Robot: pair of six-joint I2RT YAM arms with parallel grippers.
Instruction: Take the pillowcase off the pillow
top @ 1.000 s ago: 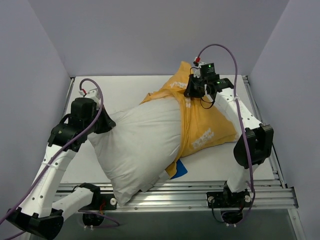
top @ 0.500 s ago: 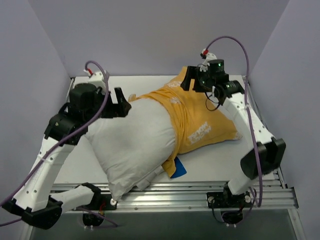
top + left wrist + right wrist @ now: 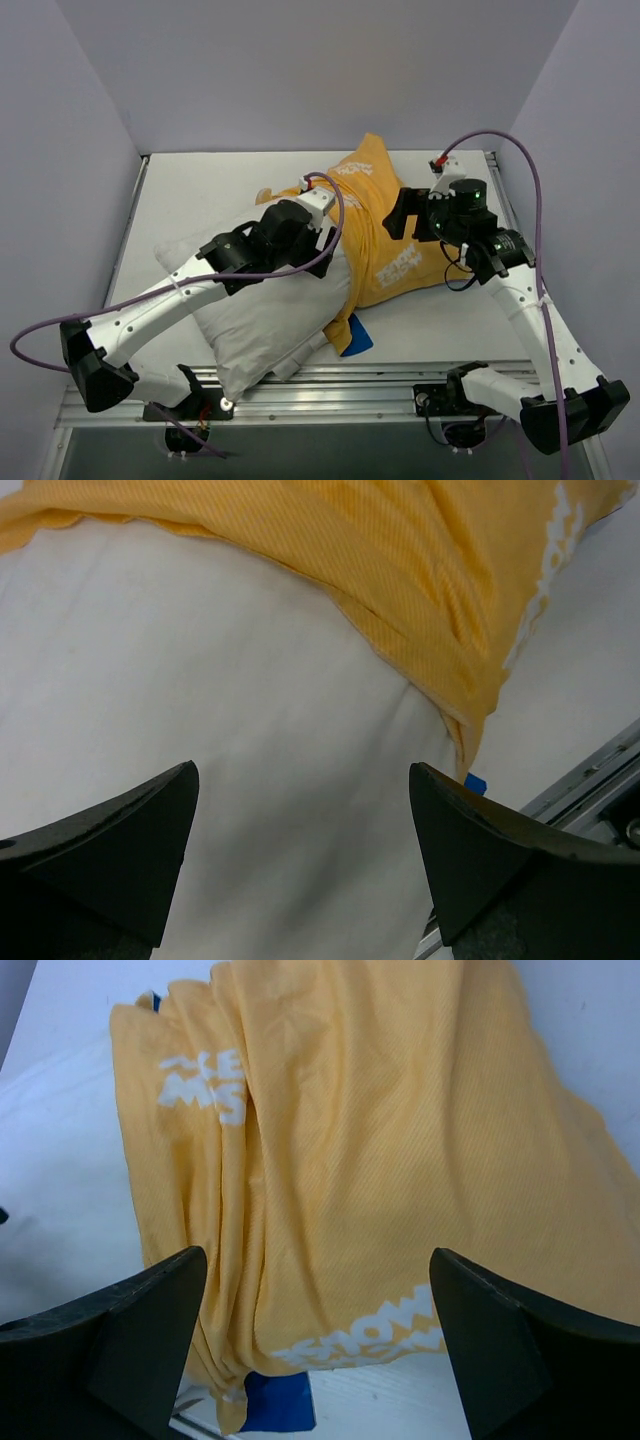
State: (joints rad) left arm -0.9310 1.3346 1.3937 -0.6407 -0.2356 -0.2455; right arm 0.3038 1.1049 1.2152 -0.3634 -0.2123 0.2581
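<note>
The white pillow [image 3: 265, 300] lies slanting on the bench [image 3: 200, 185]. Its long way runs from the near left up to the far right. The yellow pillowcase [image 3: 385, 225] covers only the far right end, and most of the pillow is bare. The case's open edge goes across the pillow. A small blue thing pokes out from under the pillow near the front.

The left gripper [image 3: 300, 780] hangs over the bare pillow, just beside that open edge. Its fingers are spread wide and hold nothing. The right gripper [image 3: 318, 1260] hangs over the yellow cloth with the white letters. It is wide open too and holds nothing.

The case has to slide off toward the far right, along the pillow's long way. The right gripper is nearer the cloth, so I think it should pinch and pull while the left one presses the pillow down. Nothing stands in the way. The metal rail [image 3: 400, 385] lies just by the pillow's near corner.
</note>
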